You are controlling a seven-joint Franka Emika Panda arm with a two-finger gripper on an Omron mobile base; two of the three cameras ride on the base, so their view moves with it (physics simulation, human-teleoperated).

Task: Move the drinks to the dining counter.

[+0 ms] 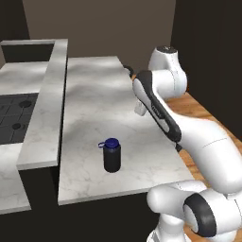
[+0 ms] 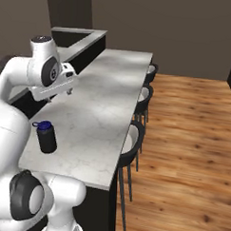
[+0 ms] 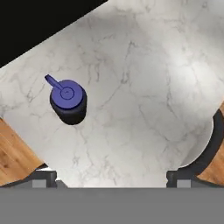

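One black bottle with a blue cap stands upright on your marble counter, near its front edge. Your jaws hang wide apart above, holding nothing; their tips are in view.

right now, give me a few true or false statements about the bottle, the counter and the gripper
1. The black bottle stands upright on the dining counter. True.
2. The bottle's cap is red. False: the cap is blue.
3. The gripper is closed around the bottle. False: it is open and apart from the bottle, holding nothing.
4. Black stools stand along the counter on the side of the wooden floor. True.
5. Three bottles stand on the counter. False: one bottle stands there.
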